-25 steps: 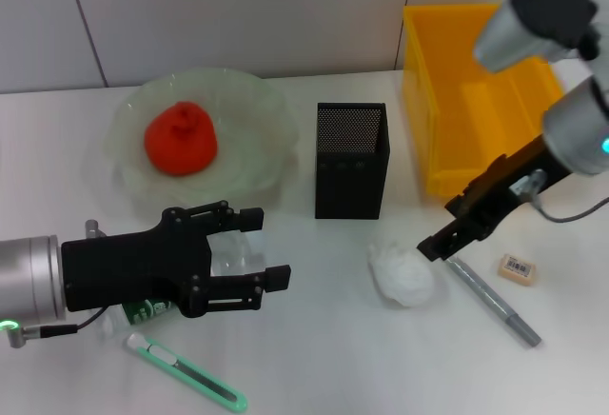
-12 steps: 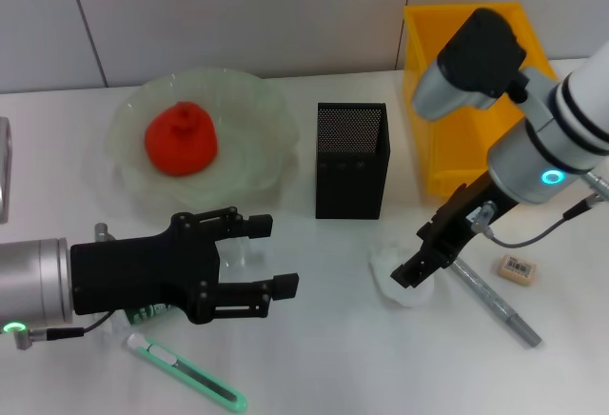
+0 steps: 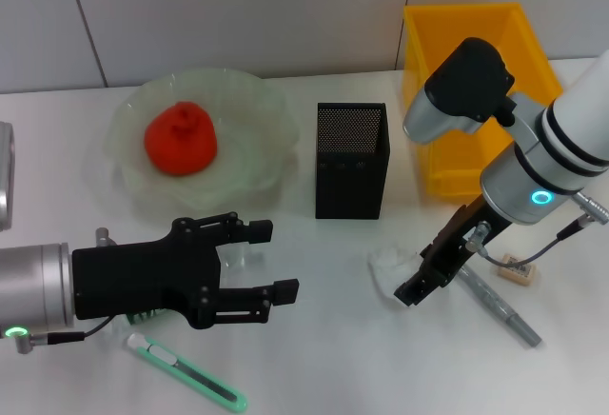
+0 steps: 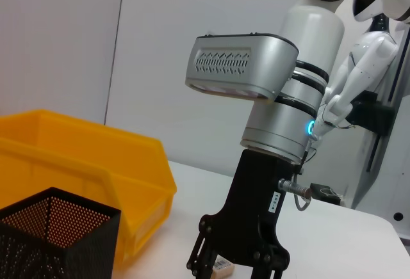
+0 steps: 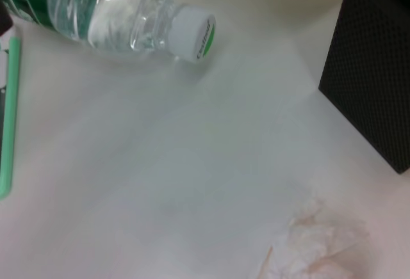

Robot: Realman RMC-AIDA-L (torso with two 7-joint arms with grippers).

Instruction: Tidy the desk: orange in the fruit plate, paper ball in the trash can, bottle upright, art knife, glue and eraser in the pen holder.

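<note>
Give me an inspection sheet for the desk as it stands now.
Surface: white desk.
Job's things: orange in fruit plate; bottle lying down; paper ball on desk; art knife, eraser, grey stick outside pen holder; yellow bin behind.
Clutter: nothing seen.
Grippers: left gripper open above bottle; right gripper at paper ball.
Cables: wire by right wrist.
Surroundings: panelled wall.

Left gripper hides most of bottle; right gripper covers paper ball.
</note>
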